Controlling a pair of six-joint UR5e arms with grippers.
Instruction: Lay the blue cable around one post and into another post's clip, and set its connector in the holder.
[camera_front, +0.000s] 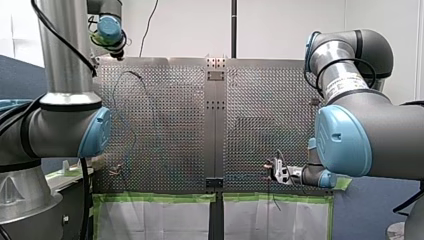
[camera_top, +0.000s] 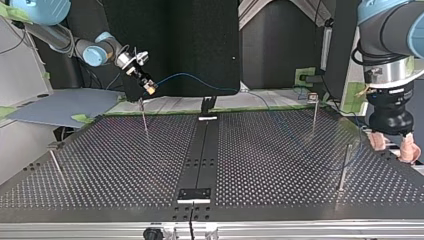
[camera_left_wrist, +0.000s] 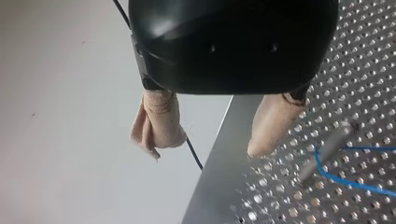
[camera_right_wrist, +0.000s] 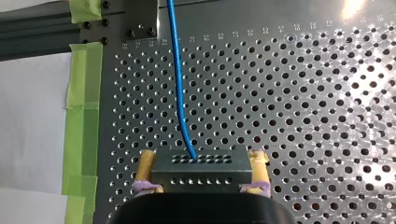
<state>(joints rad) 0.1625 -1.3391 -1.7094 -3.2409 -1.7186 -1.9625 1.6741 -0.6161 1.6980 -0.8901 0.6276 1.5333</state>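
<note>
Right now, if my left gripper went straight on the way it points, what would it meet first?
Probably the table: the left gripper hangs open astride its edge, so the finger nearer the post would land on it, the other likely passing outside. Depth is unclear.

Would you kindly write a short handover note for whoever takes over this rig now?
Right pincer: shut on the dark perforated metal connector block, held in the air, thin blue cable trailing from it.
Left pincer: open, empty, beside a thin metal post.
Done: cable looks bent around that post.
To do: clip the cable into another post, seat connector in the holder, which I cannot pick out.
</note>
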